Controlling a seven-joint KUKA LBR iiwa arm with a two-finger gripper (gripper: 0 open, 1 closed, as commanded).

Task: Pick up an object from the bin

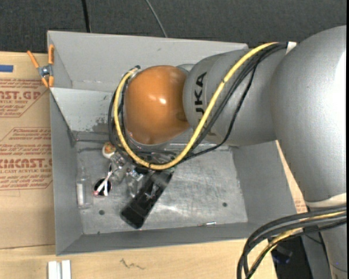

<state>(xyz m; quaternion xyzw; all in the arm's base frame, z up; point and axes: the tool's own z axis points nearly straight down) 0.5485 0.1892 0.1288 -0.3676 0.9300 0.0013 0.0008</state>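
My gripper point(128, 176): it sits low in the left half of the grey metal bin point(64, 173), under my orange wrist cover point(154, 103). I cannot tell whether it is released or clenched.
Nearest thing: a black oblong block point(141, 205) lies tilted on the bin floor, just below and right of my gripper. It is touching or very nearly touching; I cannot tell which.
Other things near: a small red, white and black piece point(102, 186) lies just to the left of my gripper. A small clear piece point(81, 192) lies further left by the wall, and a small round tan thing point(107, 150) sits near the back wall.
Done so far: I judge the reach into the bin made, with my gripper down among the things.
Left to do: I see nothing clearly grasped, so a sure grip and the lift out of the bin are not yet done.
Likely target: the black block or the small striped piece, going by how close they are. This is a judgement only.
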